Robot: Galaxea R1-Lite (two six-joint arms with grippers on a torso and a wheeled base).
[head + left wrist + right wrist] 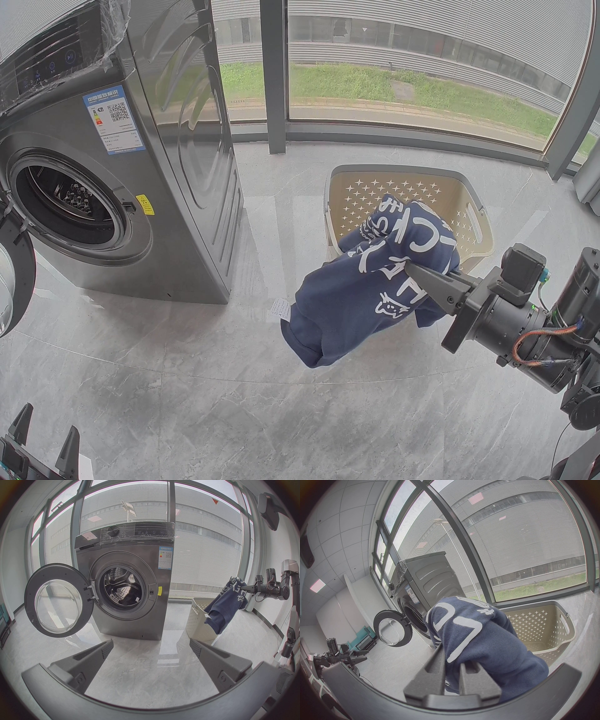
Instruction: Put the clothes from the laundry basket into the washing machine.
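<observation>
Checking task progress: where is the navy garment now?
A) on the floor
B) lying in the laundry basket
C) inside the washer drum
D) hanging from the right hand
D: the right hand is shut on the navy garment, which dangles in the air by the laundry basket.

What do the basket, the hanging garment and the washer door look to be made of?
Basket: likely moulded plastic, matt beige; stiff walls pierced with star-shaped holes.
Garment: soft knit fabric, perhaps cotton jersey, navy with white print; it drapes and folds.
Washer door: dark rim, probably plastic, around a clear bowl of glass or clear plastic; it is see-through and glossy.
</observation>
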